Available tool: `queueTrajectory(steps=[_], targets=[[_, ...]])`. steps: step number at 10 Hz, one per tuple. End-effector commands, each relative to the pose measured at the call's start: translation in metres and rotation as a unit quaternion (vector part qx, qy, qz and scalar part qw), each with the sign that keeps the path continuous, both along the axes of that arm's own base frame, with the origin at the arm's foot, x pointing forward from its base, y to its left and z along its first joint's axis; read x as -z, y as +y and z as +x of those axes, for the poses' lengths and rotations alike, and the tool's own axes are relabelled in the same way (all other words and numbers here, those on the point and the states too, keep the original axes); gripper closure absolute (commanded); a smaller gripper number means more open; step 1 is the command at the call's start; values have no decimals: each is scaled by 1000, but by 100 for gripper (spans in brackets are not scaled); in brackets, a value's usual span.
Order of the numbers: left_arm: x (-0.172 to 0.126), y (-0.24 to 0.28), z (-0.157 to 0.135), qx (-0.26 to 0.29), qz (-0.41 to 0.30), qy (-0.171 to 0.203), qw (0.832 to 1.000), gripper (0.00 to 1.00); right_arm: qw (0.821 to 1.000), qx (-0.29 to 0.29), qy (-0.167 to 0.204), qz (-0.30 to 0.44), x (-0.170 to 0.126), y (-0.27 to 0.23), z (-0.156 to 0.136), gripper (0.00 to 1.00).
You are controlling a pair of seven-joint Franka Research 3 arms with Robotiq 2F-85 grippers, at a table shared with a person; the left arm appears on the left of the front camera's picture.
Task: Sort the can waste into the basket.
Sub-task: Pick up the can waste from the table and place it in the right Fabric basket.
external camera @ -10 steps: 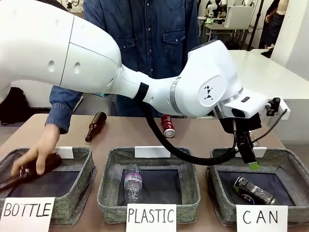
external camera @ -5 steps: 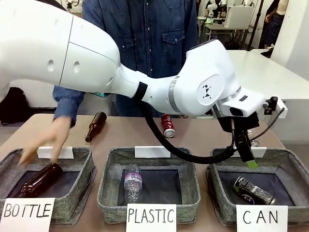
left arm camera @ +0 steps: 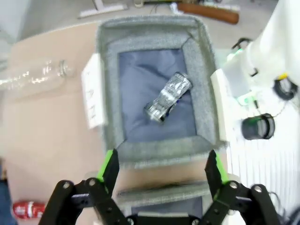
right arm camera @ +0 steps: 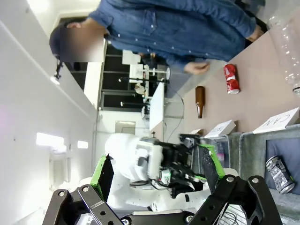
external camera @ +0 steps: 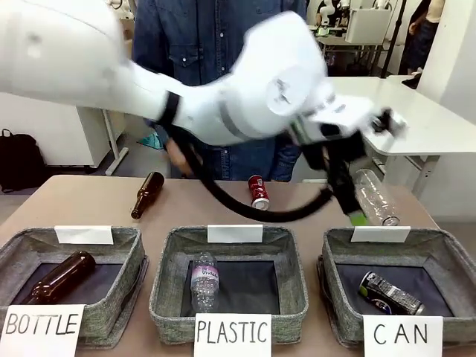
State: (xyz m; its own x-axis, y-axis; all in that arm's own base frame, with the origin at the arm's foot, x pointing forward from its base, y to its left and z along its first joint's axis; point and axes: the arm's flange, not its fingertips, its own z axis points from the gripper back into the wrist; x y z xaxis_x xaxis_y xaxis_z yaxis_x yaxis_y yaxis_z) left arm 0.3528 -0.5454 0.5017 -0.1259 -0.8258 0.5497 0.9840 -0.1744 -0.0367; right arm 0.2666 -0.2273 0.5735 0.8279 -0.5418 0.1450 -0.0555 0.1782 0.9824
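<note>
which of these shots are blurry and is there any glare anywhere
Front view: the white left arm is badly smeared, while the grey fabric basket with the CAN card is crisp. Left wrist view: soft all over, the clear plastic bottle hazy, the crushed dark can readable. Right wrist view: rolled sideways, fairly sharp, with bright ceiling lamps blown out.

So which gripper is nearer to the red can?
Left. The left gripper hangs over the CAN basket; the right gripper is beyond that basket, farther from the red can.
</note>
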Motion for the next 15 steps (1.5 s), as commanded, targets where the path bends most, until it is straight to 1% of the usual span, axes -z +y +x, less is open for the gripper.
queueTrajectory(steps=[1, 2, 3, 4, 5, 6, 7, 8, 9, 10, 11, 12, 13, 14, 15], targets=[[-33, 105, -9, -98, -20, 17, 995, 4, 998, -53, -6, -33, -5, 27, 7, 0], [-45, 148, -7, -167, -19, 18, 986, 4, 996, -81, -5, -47, -7, 46, 14, 0], [-62, 206, -9, -244, -28, 48, 968, 4, 990, -125, -7, -66, -10, 75, 22, 0], [-72, 242, -11, -318, -30, 45, 946, 4, 986, -151, -8, -74, -11, 93, 27, 0], [-90, 305, -16, -411, -63, 67, 907, 4, 977, -198, -5, -81, -10, 122, 32, 0], [-103, 360, -21, -489, -93, 98, 862, 4, 969, -236, -7, -78, -6, 148, 34, 0], [-109, 408, -23, -529, -115, 152, 827, 4, 963, -267, -19, -46, 1, 172, 32, 0], [-110, 449, -22, -532, -137, 241, 800, 4, 958, -283, -41, -25, 12, 194, 24, 0], [-101, 496, -16, -480, -192, 331, 789, 4, 955, -289, -54, -40, 27, 221, 13, 0], [-91, 524, -11, -449, -225, 382, 776, 4, 953, -295, -60, -36, 35, 238, 6, 0], [-76, 550, -4, -417, -268, 416, 762, 4, 958, -276, -67, -33, 40, 257, 2, 0], [-59, 569, 2, -369, -304, 453, 753, 4, 961, -263, -78, -27, 44, 272, 3, 0], [-37, 586, 7, -352, -341, 472, 733, 4, 972, -225, -61, -33, 38, 276, 12, 0], [-13, 584, 13, -365, -329, 480, 727, 4, 955, -289, -51, -34, 37, 249, 10, 0], [-57, 586, -8, -376, -328, 441, 746, 4, 955, -289, -51, -34, 37, 249, 10, 0]])
